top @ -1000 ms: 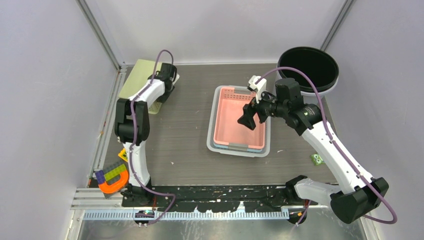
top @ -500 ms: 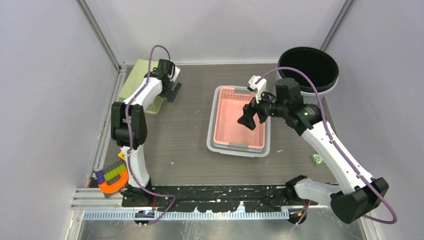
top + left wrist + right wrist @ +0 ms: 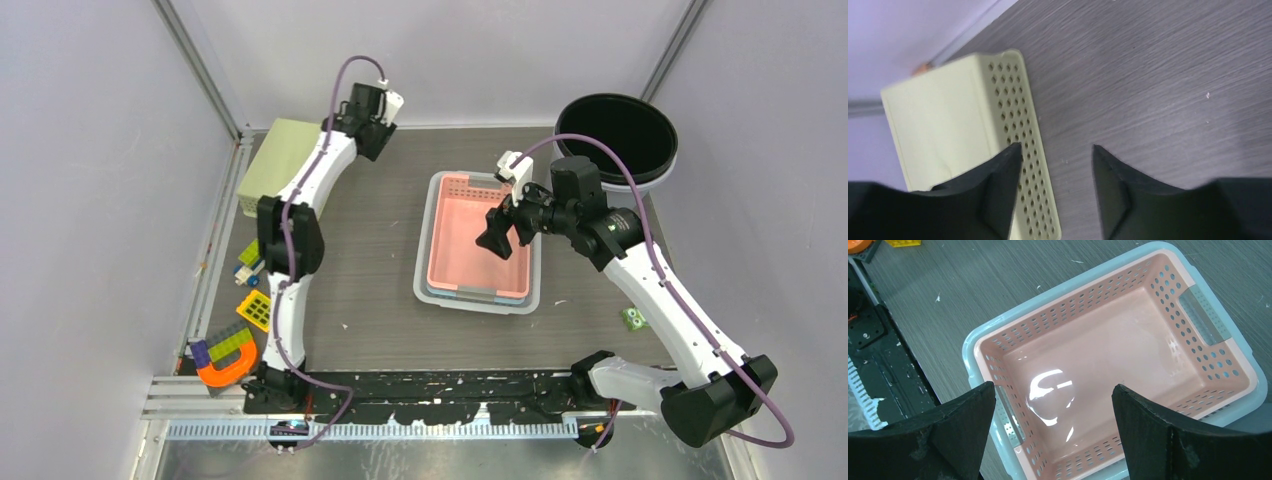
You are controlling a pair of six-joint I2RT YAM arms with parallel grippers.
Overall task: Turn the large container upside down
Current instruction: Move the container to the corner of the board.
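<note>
A large pale green container (image 3: 280,160) lies at the back left with its solid bottom facing up and its perforated wall (image 3: 1020,150) toward the middle of the table. My left gripper (image 3: 376,143) hovers to its right near the back wall, open and empty (image 3: 1055,147). My right gripper (image 3: 493,243) hangs open over a pink basket (image 3: 460,250) nested in a pale blue one (image 3: 425,290). In the right wrist view the pink basket (image 3: 1108,340) is empty between my spread jaws (image 3: 1053,387).
A black round bin (image 3: 615,135) stands at the back right. Toy bricks (image 3: 225,355) and a yellow piece (image 3: 255,308) lie by the left arm's base. A small green item (image 3: 632,318) sits at the right.
My left gripper came away from the green container's right edge and rose toward the back right. The right arm has not moved.
</note>
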